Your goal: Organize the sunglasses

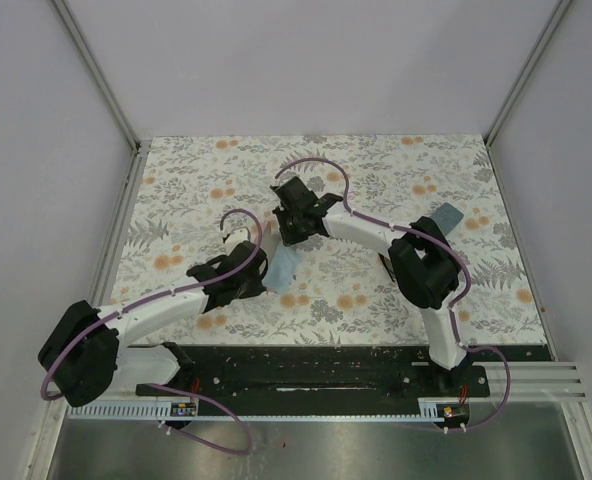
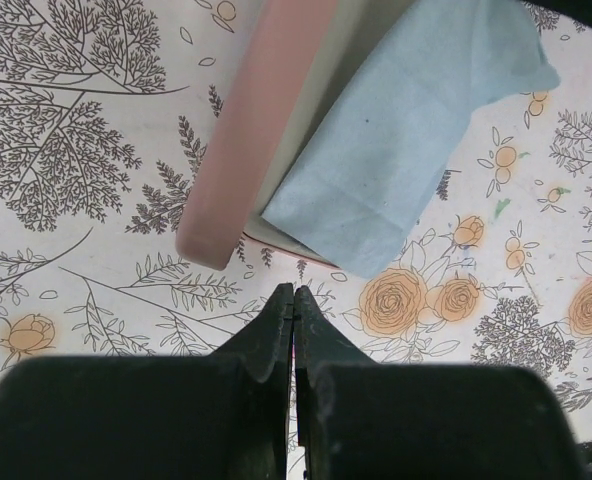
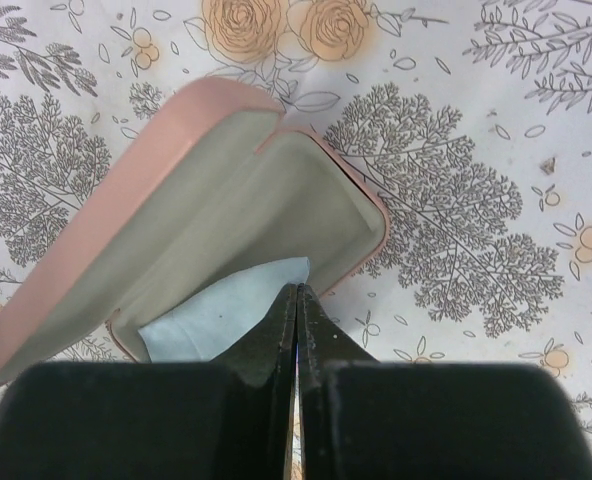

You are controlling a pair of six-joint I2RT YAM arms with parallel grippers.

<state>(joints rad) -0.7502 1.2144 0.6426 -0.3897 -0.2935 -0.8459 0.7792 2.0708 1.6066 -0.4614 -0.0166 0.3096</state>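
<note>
No sunglasses show in any view. An open pink case (image 3: 226,200) with a pale lining lies on the flowered table, its lid (image 3: 96,230) raised. A light blue cloth (image 3: 221,315) lies inside it and hangs out over one end (image 2: 406,140). It also shows in the top view (image 1: 281,268). My right gripper (image 3: 298,290) is shut, tips just over the cloth at the case's near edge; I cannot tell whether they touch it. My left gripper (image 2: 294,292) is shut and empty, a little short of the case's end (image 2: 211,240). In the top view both grippers (image 1: 264,276) (image 1: 288,232) hide most of the case.
A blue-grey flat object (image 1: 446,217) lies at the right, beyond the right arm's elbow. A small dark thing (image 1: 384,262) peeks out beside that arm. White walls and metal rails bound the flowered table (image 1: 196,180). A black base rail (image 1: 306,375) runs along the near edge.
</note>
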